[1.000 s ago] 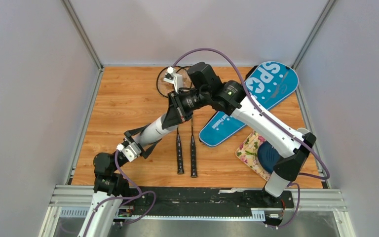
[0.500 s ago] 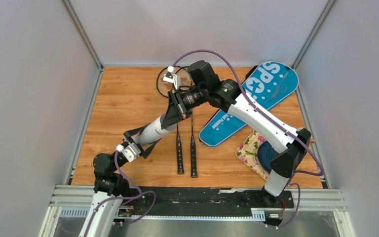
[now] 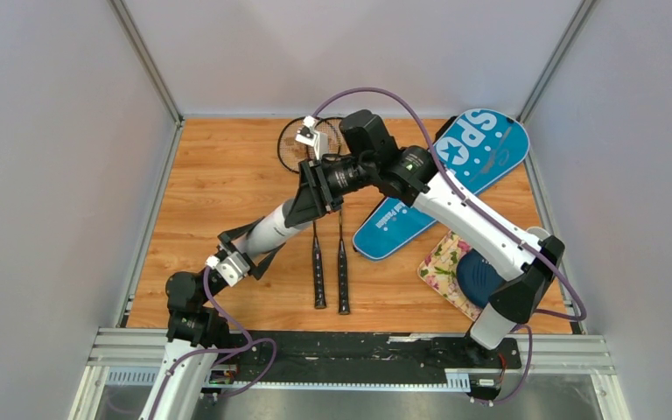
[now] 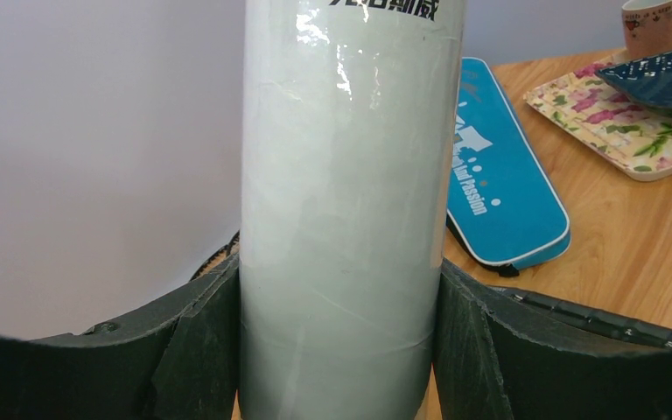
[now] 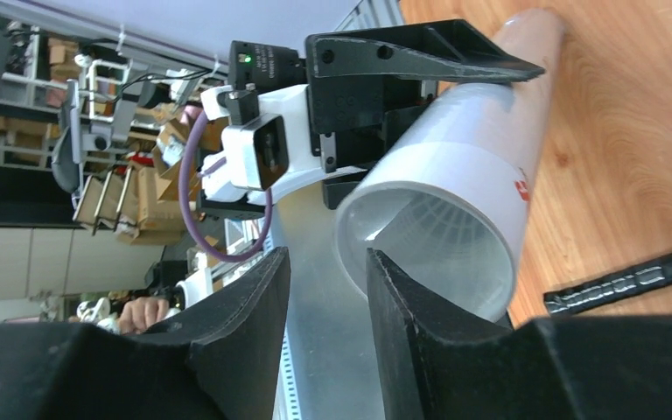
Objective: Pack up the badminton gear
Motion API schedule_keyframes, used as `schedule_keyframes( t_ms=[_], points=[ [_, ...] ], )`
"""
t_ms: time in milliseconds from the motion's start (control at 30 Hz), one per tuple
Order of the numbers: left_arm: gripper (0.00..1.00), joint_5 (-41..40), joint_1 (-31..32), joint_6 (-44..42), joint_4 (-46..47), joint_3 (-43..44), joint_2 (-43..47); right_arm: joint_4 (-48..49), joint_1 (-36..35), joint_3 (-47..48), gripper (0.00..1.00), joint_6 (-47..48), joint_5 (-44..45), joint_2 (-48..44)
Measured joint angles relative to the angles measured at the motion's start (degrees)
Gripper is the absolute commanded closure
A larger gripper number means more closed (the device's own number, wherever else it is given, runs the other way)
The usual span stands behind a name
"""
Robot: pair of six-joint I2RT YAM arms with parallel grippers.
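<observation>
The left gripper is clamped on the white tube over the middle of the table. The tube's long axis runs 8 to 2 o'clock, open mouth towards 2. The right gripper, narrowly parted and empty, faces that mouth.

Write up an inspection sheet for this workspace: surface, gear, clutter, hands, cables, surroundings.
Surface: wood-grain table, aluminium rail along its near edge.
Job's things: tube in the left hand, what looks like a shuttle inside its open mouth; two rackets lying side by side; cover flat at back right.
Clutter: floral mat at near right, blue dish on it, cup beyond.
Hands: left hand shut on the tube; right hand open, empty, at the tube's mouth.
Cables: purple cable arches over the right arm; another loops over the rail.
Surroundings: grey walls on three sides; cluttered room beyond the near edge.
</observation>
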State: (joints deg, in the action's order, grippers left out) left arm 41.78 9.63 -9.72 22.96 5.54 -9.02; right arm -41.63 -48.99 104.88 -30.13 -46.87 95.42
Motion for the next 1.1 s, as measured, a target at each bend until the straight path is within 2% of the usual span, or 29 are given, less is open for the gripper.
schedule_keyframes(
  t_ms=[167, 267, 300, 367, 400, 1000, 1067, 1100],
  points=[
    [0.97, -0.6, 0.0, 0.1, 0.0, 0.0, 0.2, -0.1, 0.5, -2.0, 0.55, 0.5, 4.9, -2.4],
    [0.97, -0.7, 0.0, 0.2, 0.0, 0.0, 0.3, 0.3, 1.2, -2.9, 0.62, 0.5, 7.1, -3.3],
    [0.97, -0.7, 0.0, 0.2, 0.0, 0.0, 0.3, 0.4, 1.4, -2.9, 0.73, 0.5, 7.8, -3.5],
    [0.97, -0.7, 0.0, 0.2, 0.0, 0.0, 0.3, 1.1, 1.6, -2.9, 0.88, 0.4, 9.5, -3.5],
    [0.97, -0.7, 0.0, 0.3, 0.0, 0.0, 0.3, 1.6, 1.7, -3.0, 0.99, 0.3, 10.4, -3.5],
    [0.97, -3.1, 0.0, 0.3, 0.1, 0.0, 0.3, 10.5, -2.6, -6.9, 1.00, -1.1, 19.5, -4.3],
    [0.96, -3.7, 0.0, 0.3, 0.2, 0.0, 0.2, 10.1, -2.6, -6.9, 0.97, -0.4, 21.0, -4.7],
    [0.96, -4.5, 0.0, 0.3, 0.4, 0.0, -0.1, 9.7, -2.5, -6.9, 0.90, -0.2, 21.8, -5.0]
  ],
)
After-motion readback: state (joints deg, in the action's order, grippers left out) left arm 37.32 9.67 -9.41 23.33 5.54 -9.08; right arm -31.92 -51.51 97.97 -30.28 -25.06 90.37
